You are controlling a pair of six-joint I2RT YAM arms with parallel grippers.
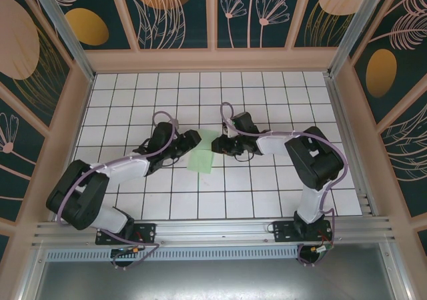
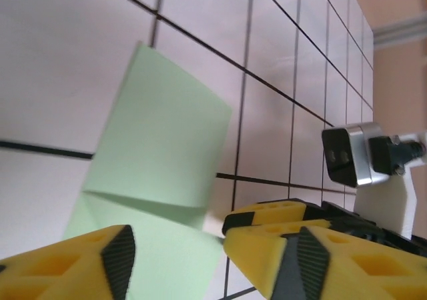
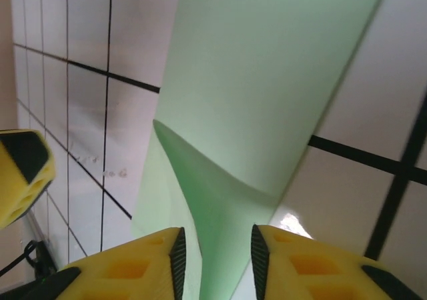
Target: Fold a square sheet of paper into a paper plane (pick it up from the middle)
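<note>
1. Plainly, found the sheet of paper point(image 1: 200, 161) folded and flat on the tiled table point(image 1: 253, 200), directly between the left gripper point(image 1: 192, 140) and the right gripper point(image 1: 219, 144), just under both sets of fingertips.
2. Saw the left gripper spread wide and pinching nothing, its yellow fingers point(image 2: 73, 263) on either side of the paper's near end.
3. Saw the right gripper parted narrowly, with a shaded fold of the paper running into the gap between its fingers point(image 3: 133, 270). Could not tell whether the pads touched it.
4. Noted the two hands almost tip to tip, with little room between them. Beyond each hand's outer side, found bare tiles out to the wooden walls point(image 1: 213, 61), and a metal rail point(image 1: 213, 228) back by the arm bases.
5. Got from the top view the paper's lower edges on the tiles, though no folds could be read there.
6. Got from the left wrist view the layers: a slanted upper flap, a crease across it, and the right gripper's yellow finger point(image 2: 267, 212) close on the right.
7. Got from the right wrist view the fold's shaded underside and the left gripper's finger point(image 3: 23, 170) off to the left.
</note>
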